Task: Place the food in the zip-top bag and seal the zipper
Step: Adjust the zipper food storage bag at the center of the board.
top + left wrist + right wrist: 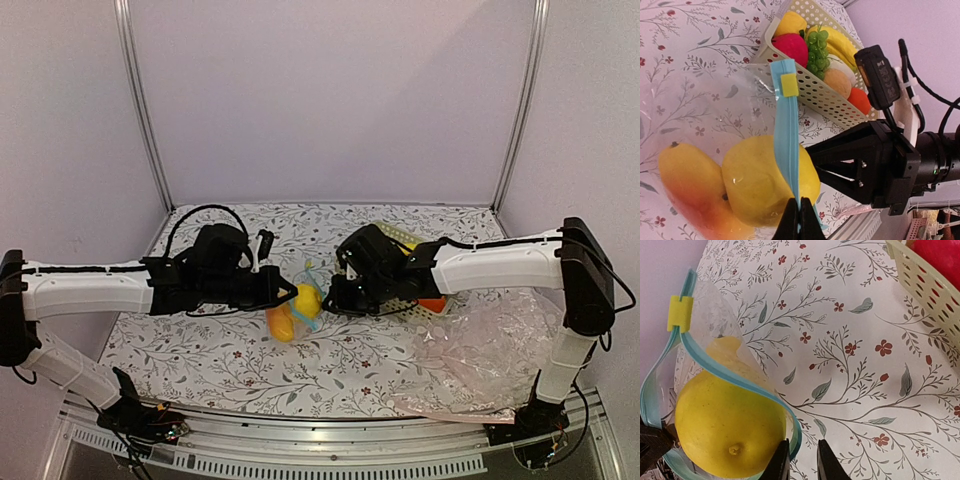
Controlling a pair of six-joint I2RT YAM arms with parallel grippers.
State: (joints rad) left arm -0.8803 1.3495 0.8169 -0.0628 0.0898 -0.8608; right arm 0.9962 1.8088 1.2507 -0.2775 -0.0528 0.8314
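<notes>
The zip-top bag (292, 318) hangs just above the table between both arms, with the food inside it. The rounded yellow fruit (765, 185) sits against the longer orange-yellow one (690, 192). My left gripper (800, 222) is shut on the light blue zipper (787, 130) near the middle of one side. A yellow slider (789, 85) sits near one end of the strip. In the right wrist view the zipper (740, 372) curves around the yellow fruit (727, 430), and the mouth gapes. My right gripper (800, 462) is narrowly open, with the strip's edge beside its left finger (781, 460).
A perforated cream basket (815, 95) with red, green, banana and other toy fruits stands behind the bag, under the right arm. A large pinkish clear plastic sheet (490, 350) lies at the front right. The table has a floral cloth (865, 390).
</notes>
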